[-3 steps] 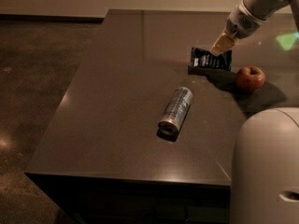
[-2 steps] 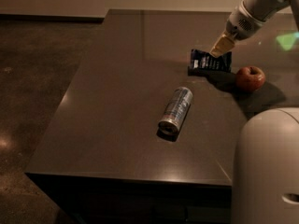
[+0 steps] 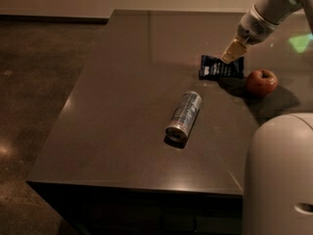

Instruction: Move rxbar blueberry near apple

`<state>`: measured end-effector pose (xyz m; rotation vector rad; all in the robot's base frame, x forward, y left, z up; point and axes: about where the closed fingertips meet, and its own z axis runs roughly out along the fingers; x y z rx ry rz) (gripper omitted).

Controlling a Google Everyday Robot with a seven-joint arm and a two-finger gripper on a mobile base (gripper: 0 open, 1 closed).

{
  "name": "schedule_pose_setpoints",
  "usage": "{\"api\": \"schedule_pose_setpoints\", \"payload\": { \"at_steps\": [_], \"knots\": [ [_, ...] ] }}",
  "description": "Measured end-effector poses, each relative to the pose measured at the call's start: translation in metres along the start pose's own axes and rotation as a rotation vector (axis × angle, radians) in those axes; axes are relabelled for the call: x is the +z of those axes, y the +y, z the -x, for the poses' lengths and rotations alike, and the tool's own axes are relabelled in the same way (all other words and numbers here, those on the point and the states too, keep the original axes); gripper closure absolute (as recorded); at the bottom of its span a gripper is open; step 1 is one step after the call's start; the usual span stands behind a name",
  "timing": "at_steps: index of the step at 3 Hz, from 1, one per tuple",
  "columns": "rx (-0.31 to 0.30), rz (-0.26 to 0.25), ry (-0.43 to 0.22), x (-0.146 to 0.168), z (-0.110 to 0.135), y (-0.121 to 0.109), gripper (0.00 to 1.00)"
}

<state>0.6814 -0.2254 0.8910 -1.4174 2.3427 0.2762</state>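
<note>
1. Fingers [image 3: 232, 50] of the gripper [image 3: 226, 58] are opening, though from this view they look like one pale yellowish wedge at the far right of the table [image 3: 122, 106]. Their tips meet the upper edge of the rxbar blueberry [image 3: 220, 67], and they are letting go of it.
2. Little has moved over the last second: gripper and bar have come down slightly, while the apple [image 3: 261, 82] keeps its place. That near-stillness suggests the carry is over. The bar already lies just beside the apple, on its left and not touching it, so the task looks nearly done, with only the rest of the letting go and backing off left.
3. Nearest, at the lower right, the robot's body [image 3: 279, 180] is a smooth, rounded, off-white shell.
4. Farther in, a silver drink can [image 3: 184, 115] lies on its side near the table's middle, well apart from the bar. It is a hard, shiny cylinder and would roll if bumped.
5. Beyond it, the bar is a thin, flat, dark navy wrapper with white lettering, glossy and slightly crinkled.
6. Next to it, the apple is round, red and waxy, with a dimpled top.
7. All of these rest on a dark, polished tabletop with faint reflections.
</note>
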Motion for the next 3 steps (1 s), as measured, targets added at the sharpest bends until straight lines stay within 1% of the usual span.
{"api": "schedule_pose_setpoints", "payload": {
  "at_steps": [1, 2, 3],
  "knots": [
    [0.004, 0.005, 0.014, 0.0025, -0.0049, -0.0004, 0.13],
    [0.004, -0.007, 0.003, 0.0065, -0.0012, -0.0052, 0.00],
    [0.004, -0.009, 0.002, 0.0070, -0.0007, -0.0058, 0.00]
  ]
}}
